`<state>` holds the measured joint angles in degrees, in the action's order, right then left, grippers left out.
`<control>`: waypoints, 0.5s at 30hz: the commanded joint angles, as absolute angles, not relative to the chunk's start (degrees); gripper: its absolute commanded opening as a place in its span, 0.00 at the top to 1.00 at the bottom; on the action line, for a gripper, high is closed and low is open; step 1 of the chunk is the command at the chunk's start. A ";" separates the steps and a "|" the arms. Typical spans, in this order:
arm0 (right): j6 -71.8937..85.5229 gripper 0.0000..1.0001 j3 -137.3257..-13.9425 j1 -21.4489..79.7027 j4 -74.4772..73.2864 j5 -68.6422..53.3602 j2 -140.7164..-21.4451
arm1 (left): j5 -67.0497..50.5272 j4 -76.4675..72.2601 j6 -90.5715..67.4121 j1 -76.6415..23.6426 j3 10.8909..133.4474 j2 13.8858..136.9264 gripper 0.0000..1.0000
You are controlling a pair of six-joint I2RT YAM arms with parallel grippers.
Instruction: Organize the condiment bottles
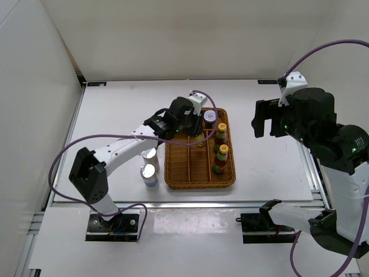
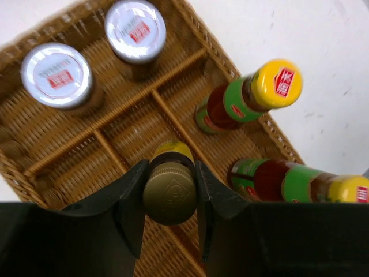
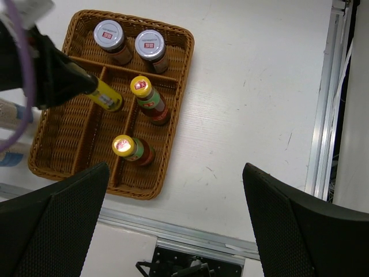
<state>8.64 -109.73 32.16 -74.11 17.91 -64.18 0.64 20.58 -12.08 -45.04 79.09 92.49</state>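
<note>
Small dark bottle (image 2: pixel 170 193) with a yellow label, pinched at its gold cap between the left fingers (image 2: pixel 131 202), both pads pressed tight against the cap's sides. Poised over the brown wicker tray (image 1: pixel 199 183), above the middle of three long lanes as seen from the right wrist. No telling whether its base touches the wicker, nor whether it hangs quite straight. In the lane just to the right, two sauce bottles with red bodies, green bands and yellow caps: the far red sauce bottle (image 1: pixel 221 133) and the near red sauce bottle (image 1: pixel 221 157), both standing, apart from each other in one line along the lane. Across the tray's far end, in a single cross compartment, the left purple-lidded jar (image 3: pixel 109 37) and the right purple-lidded jar (image 3: pixel 151 46), side by side and close together, lids pale and shiny from above with a small red mark on each. Outside the tray, on the white bench (image 1: pixel 115 104) just beside its left rim, two silver-topped white cylinders: the far cylinder (image 1: pixel 151 157) and the near cylinder (image 1: pixel 150 175), upright, near each other, the near one banded in blue. Off to the right, well apart from the tray and raised above the bench, the right fingers (image 3: pixel 63 225), spread wide with nothing between them.
</note>
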 commanded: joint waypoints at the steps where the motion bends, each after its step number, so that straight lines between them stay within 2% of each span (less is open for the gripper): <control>1: 9.23 0.01 -109.86 32.08 -75.14 18.81 -62.67 | 2.18 21.16 -12.13 -46.76 84.27 94.99 0.89; 4: 9.23 0.01 -110.48 32.08 -75.76 18.81 -62.67 | 4.65 24.78 -12.13 -48.07 88.32 98.86 0.89; 8: 9.23 0.01 -110.48 32.08 -76.38 19.86 -62.67 | 6.24 25.40 -12.13 -48.08 88.95 100.63 0.84; 10: 9.23 0.01 -110.48 32.08 -76.38 19.86 -62.67 | 6.76 25.40 -12.13 -48.08 88.95 100.63 0.77; 12: 9.23 0.01 -110.48 32.08 -76.38 19.86 -62.67 | 6.77 25.92 -12.13 -48.08 88.95 101.34 0.65; 14: 9.23 0.01 -110.48 32.08 -76.38 19.86 -62.67 | 7.29 25.93 -11.60 -48.60 88.95 102.04 0.57; 15: 9.23 0.01 -111.00 32.08 -76.38 19.86 -62.67 | 7.29 25.93 -11.60 -48.60 88.95 102.04 0.44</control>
